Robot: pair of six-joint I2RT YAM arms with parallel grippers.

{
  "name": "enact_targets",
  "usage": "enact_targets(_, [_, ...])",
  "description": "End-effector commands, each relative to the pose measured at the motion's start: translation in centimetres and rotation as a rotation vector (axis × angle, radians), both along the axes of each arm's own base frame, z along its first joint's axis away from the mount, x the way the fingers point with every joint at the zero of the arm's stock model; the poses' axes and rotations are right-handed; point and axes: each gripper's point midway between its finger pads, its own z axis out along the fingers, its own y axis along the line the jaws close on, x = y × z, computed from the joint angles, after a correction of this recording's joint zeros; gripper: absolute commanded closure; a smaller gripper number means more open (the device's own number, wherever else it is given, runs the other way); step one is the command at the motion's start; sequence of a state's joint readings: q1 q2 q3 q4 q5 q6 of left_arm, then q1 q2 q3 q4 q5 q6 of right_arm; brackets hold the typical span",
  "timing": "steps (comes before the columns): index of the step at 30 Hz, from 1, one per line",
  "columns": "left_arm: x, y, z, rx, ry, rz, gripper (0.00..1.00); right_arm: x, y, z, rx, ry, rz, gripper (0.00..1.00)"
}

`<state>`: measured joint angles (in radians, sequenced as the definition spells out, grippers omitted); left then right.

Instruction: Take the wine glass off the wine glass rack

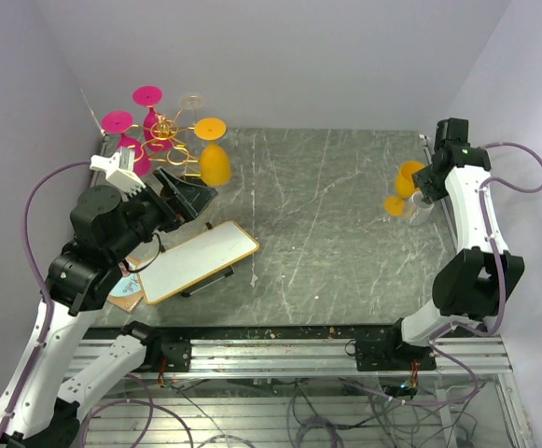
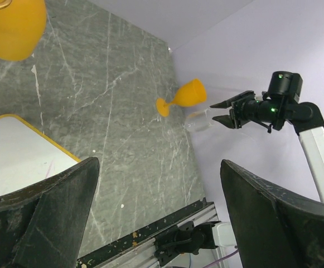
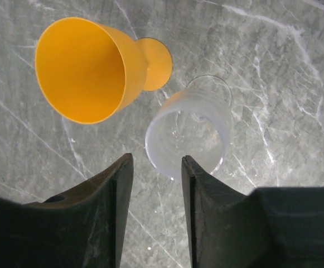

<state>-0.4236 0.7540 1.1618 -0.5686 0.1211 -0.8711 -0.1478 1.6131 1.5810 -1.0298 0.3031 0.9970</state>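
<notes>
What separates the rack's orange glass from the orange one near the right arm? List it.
The rack's orange glass hangs upside down from the wine glass rack, far left; the table's orange glass stands upright, far right. Both share colour and shape.

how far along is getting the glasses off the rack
Done: an orange glass and a clear glass stand on the table by the right claw, jaws apart, gripping nothing. In hand: nothing; the left claw is open near the rack. Left: the hanging glasses, pink, clear and orange.
</notes>
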Motion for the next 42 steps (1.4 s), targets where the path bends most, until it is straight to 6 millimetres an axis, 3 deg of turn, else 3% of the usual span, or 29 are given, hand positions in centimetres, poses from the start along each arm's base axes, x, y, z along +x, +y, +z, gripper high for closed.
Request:
enact_targets(1, [-0.5, -0.4, 1.1, -0.014, -0.017, -0.027, 0.0, -1.0, -0.2, 2.6, -0.022, -0.08, 0.01, 0.53])
enact_targets(4, [-0.5, -0.5, 0.7, -0.021, -0.011, -0.03, 0.0, -1.0, 0.5, 4.0, -0.01, -0.148, 0.041, 0.39])
enact_targets(8, [-0.4, -0.8, 0.6, -0.025, -0.007, -0.043, 0.0, -1.2, 1.1, 6.0, -0.005, -0.232, 0.077, 0.26])
enact_targets(18, [-0.2, -0.6, 0.6, -0.013, -0.001, -0.034, 0.0, -2.7, 1.7, 11.4, -0.043, -0.389, 0.131, 0.04])
enact_targets(21, [-0.2, -0.7, 0.2, -0.018, 0.007, -0.036, 0.0, -2.7, 2.8, 12.9, -0.041, -0.484, 0.202, 0.01])
enact_targets(24, [-0.2, -0.8, 0.0, -0.021, 0.013, -0.036, 0.0, -2.2, 5.1, 13.9, -0.024, -0.591, 0.365, 0.01])
enact_targets(28, [-0.3, -0.5, 0.0, -0.017, 0.014, -0.027, 0.0, -1.5, 10.4, 13.8, 0.048, -0.718, 0.728, 0.02])
enact_targets(31, [-0.5, -0.3, 0.2, -0.012, 0.011, -0.021, 0.0, -1.9, 13.5, 14.0, 0.144, -0.805, 0.899, 0.03])
enact_targets(36, [-1.0, 0.1, -0.1, -0.01, 0.013, -0.009, 0.0, -2.9, 16.3, 13.6, 0.299, -0.891, 0.998, 0.03])
enact_targets(42, [-1.2, 0.8, -1.0, 0.012, 0.038, 0.019, 0.0, -4.3, 19.7, 12.4, 0.374, -0.86, 1.067, 0.03])
